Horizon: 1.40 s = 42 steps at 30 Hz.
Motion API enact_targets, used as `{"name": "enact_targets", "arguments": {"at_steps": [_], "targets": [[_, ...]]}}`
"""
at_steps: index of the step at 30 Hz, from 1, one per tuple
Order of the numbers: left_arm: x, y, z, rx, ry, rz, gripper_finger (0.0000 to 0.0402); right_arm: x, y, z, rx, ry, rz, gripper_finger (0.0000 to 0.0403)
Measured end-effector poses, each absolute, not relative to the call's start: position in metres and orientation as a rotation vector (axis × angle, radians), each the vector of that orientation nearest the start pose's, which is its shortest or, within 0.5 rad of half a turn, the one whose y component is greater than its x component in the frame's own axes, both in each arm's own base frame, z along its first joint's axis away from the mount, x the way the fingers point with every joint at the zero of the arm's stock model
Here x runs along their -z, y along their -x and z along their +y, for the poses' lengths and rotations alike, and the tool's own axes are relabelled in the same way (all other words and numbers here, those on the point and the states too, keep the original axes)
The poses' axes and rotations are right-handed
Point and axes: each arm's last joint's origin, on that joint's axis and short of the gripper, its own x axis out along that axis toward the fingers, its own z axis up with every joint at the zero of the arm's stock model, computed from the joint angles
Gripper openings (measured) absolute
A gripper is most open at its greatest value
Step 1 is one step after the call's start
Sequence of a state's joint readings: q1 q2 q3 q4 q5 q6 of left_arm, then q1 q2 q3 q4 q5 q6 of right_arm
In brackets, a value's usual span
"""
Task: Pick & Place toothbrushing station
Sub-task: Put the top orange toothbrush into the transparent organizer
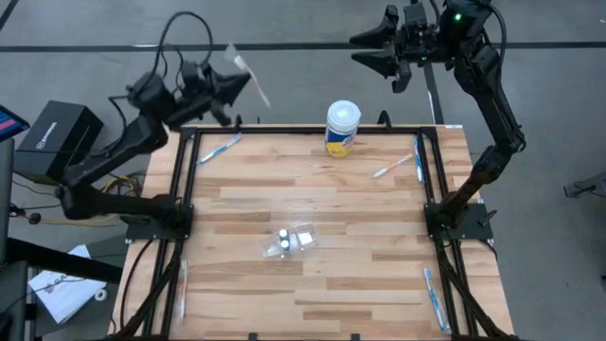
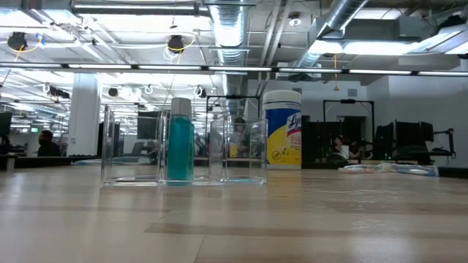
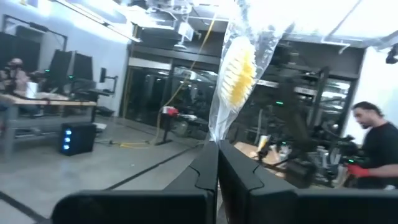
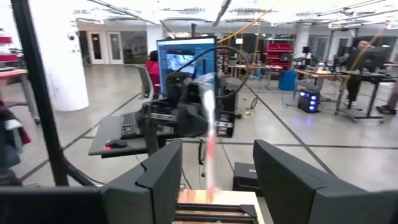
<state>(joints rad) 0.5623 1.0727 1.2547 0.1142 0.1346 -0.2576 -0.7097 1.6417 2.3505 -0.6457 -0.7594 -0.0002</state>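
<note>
My left gripper point(image 1: 232, 87) hovers above the table's far left corner, shut on a toothbrush in a clear wrapper point(image 1: 244, 71). In the left wrist view its yellow-bristled head point(image 3: 239, 68) stands beyond the shut fingers point(image 3: 217, 171). My right gripper point(image 1: 379, 52) is open and empty, raised beyond the table's far edge right of centre; its fingers show wide apart in the right wrist view point(image 4: 214, 180). A clear organizer point(image 1: 289, 242) holding a teal bottle point(image 2: 180, 142) stands at the table's middle. My left gripper pinches the wrapped toothbrush between its two fingers at the neck, just below the bristles. The toothbrush sticks out past the fingertips, head close to the gripper, lifted clear of the table.
A yellow-and-white wipes canister point(image 1: 342, 128) stands at the far edge. Loose wrapped toothbrushes lie at the far left point(image 1: 220, 149), the far right point(image 1: 393, 168), and beside the near right rail point(image 1: 434, 294). Black rails point(image 1: 186, 170) frame the wooden tabletop. People show in the room behind.
</note>
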Motion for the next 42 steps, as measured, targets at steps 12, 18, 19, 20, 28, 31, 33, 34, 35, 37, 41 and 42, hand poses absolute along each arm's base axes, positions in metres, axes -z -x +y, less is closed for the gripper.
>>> {"name": "enact_targets", "arguments": {"at_steps": [12,18,19,20,28,31,33,34,35,37,41,42], "targets": [[-0.407,-0.221,-0.007,-0.383,0.254,-0.204,0.0,-0.578,-0.231,-0.148,-0.161,-0.009,-0.045,0.0188],[-0.364,-0.226,-0.057,-0.361,0.263,-0.197,0.0,-0.577,-0.24,-0.134,-0.16,-0.014,-0.046,0.0188],[-0.358,-0.225,-0.064,-0.352,0.268,-0.206,0.0,-0.577,-0.242,-0.132,-0.15,-0.015,-0.046,0.0188],[-0.352,-0.224,-0.071,-0.347,0.275,-0.214,0.0,-0.577,-0.244,-0.129,-0.141,-0.022,-0.047,0.0187],[-0.302,-0.208,-0.11,-0.315,0.276,-0.152,0.0,-0.578,-0.258,-0.104,-0.121,-0.092,-0.048,0.0163],[-0.284,-0.201,-0.119,-0.313,0.288,-0.13,0.0,-0.578,-0.262,-0.095,-0.116,-0.096,-0.049,0.0152],[-0.272,-0.198,-0.124,-0.31,0.308,-0.113,0.0,-0.578,-0.264,-0.09,-0.115,-0.097,-0.051,0.0146],[-0.265,-0.196,-0.126,-0.31,0.315,-0.099,0.0,-0.578,-0.265,-0.087,-0.11,-0.097,-0.054,0.0144],[-0.257,-0.195,-0.128,-0.31,0.321,-0.084,0.0,-0.578,-0.266,-0.086,-0.1,-0.098,-0.055,0.0142],[-0.244,-0.192,-0.131,-0.319,0.339,-0.063,0.0,-0.578,-0.267,-0.084,-0.077,-0.1,-0.057,0.014],[-0.224,-0.186,-0.135,-0.329,0.376,-0.037,0.0,-0.578,-0.268,-0.083,-0.074,-0.117,-0.057,0.014],[-0.22,-0.185,-0.135,-0.332,0.375,-0.032,0.0,-0.578,-0.268,-0.083,-0.073,-0.123,-0.057,0.0141]]}}
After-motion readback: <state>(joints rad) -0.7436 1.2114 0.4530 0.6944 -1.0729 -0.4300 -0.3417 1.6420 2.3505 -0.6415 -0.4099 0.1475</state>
